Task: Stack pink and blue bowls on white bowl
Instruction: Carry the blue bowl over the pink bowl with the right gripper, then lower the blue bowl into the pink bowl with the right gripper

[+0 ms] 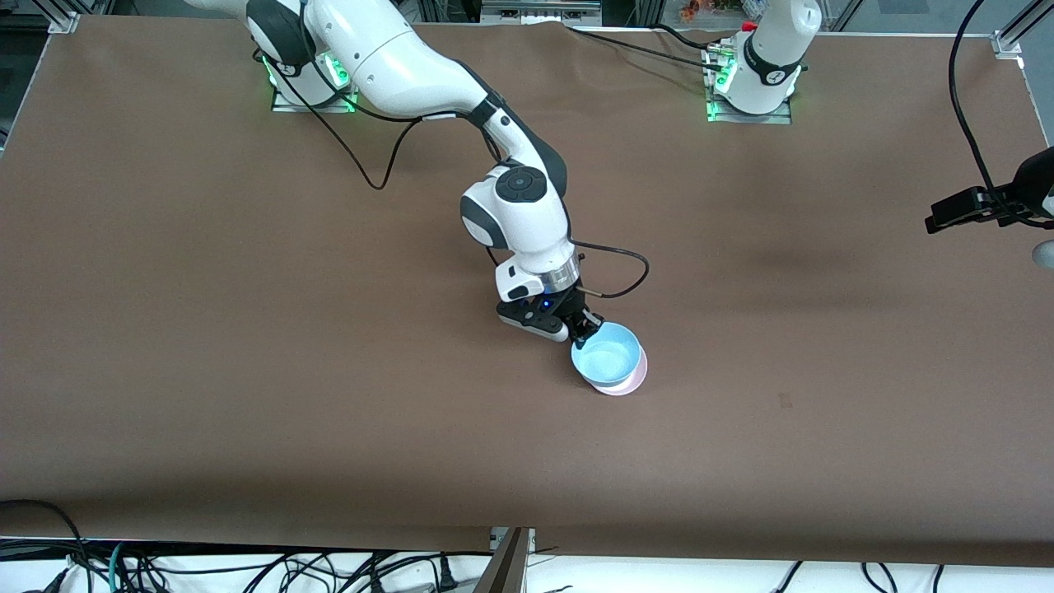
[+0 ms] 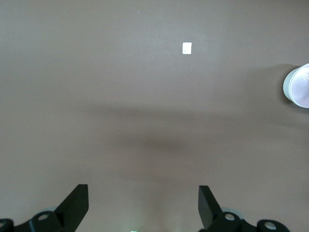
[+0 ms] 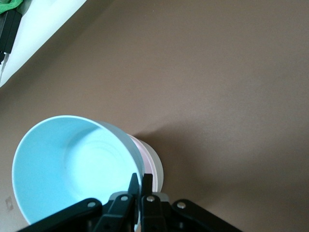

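So we're looking at the brown table (image 1: 247, 329) and the stack sits about mid-table, a bit toward the left arm's end. The light sky-blue smooth plastic bowl (image 1: 608, 354) is on top, held just above the pale pink plastic bowl (image 1: 630, 384), which only shows as a thin rim peeking out underneath. In the right wrist view we get the blue bowl (image 3: 67, 164) up close, then the pink rim (image 3: 143, 157), and under that a sliver of the plain white bowl (image 3: 157, 166) at the bottom of the pile. In the front view we can't really pick out the white one.

The right gripper (image 1: 583, 327) is down at the stack, and its fingers (image 3: 133, 186) are pinched on the blue bowl's rim on the side toward the robots' bases, one finger inside and one outside, almost touching each other.

The left gripper (image 2: 143, 203) is way off at the left arm's end, up over bare table, fingers (image 2: 77, 203) spread wide with nothing between them, just waiting. From its wrist view we can also spot a small white square tag (image 2: 187, 48) on the table and the edge of the bowl stack (image 2: 298, 86).
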